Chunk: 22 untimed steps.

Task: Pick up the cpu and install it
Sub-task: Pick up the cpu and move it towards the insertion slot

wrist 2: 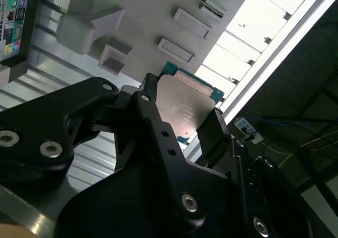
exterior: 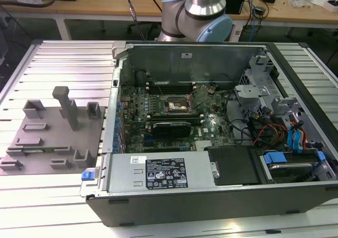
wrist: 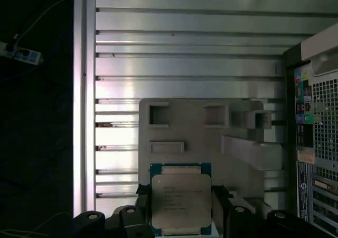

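Cpu [wrist: 181, 198] pinched in my gripper [wrist: 181, 206].
First wrist view: it hangs over the grey fixture plate [wrist: 200, 127]; the exterior view adds the socket [exterior: 177, 107]; fingers [wrist: 221, 201] cover its sides.

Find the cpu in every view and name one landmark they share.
First wrist view: the cpu is clamped in the pincer, in front of the grey fixture plate.
Second wrist view: the cpu sits between the pincer's fingers, with the grey fixture plate beyond it.
Exterior view: the shared landmark, the grey fixture plate, lies at the exterior view's left of the computer case.
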### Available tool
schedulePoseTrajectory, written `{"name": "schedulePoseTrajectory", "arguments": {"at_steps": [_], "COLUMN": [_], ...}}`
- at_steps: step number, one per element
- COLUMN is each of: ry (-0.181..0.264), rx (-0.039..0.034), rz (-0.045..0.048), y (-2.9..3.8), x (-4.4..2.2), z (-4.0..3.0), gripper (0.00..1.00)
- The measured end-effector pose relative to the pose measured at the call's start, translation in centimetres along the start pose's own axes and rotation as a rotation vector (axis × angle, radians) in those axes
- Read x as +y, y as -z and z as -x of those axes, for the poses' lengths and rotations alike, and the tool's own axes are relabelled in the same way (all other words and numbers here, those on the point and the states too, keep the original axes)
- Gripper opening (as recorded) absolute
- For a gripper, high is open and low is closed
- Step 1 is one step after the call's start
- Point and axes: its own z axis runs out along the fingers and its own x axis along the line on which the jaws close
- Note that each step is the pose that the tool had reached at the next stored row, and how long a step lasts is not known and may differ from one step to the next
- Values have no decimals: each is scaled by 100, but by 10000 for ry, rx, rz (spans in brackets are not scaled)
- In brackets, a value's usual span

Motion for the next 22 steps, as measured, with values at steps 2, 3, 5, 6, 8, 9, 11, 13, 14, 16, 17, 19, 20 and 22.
{"name": "schedulePoseTrajectory", "arguments": {"at_steps": [2, 3, 5, 6, 8, 9, 11, 13, 14, 16, 17, 19, 20, 22], "ry": [0, 0, 0, -1, 0, 0, 0, 0, 0, -2, -1, 0, 0, 0], "rx": [0, 0, 1, 1, 1, 1, -1, 0, 1, 4, 2, 0, 1, 0], "rz": [0, 0, -1, -1, -1, 0, 1, 0, 0, -2, -1, 0, 0, 0], "y": [84, 111, 162, 187, 228, 248, 250, 251, 252, 253, 251, 247, 246, 244], "x": [6, 7, 10, 13, 15, 16, 17, 17, 17, 18, 17, 18, 18, 18], "z": [5, 6, 9, 11, 13, 14, 14, 15, 15, 29, 41, 93, 114, 143], "gripper": [55, 55, 55, 55, 55, 55, 55, 55, 55, 55, 55, 55, 55, 55]}}
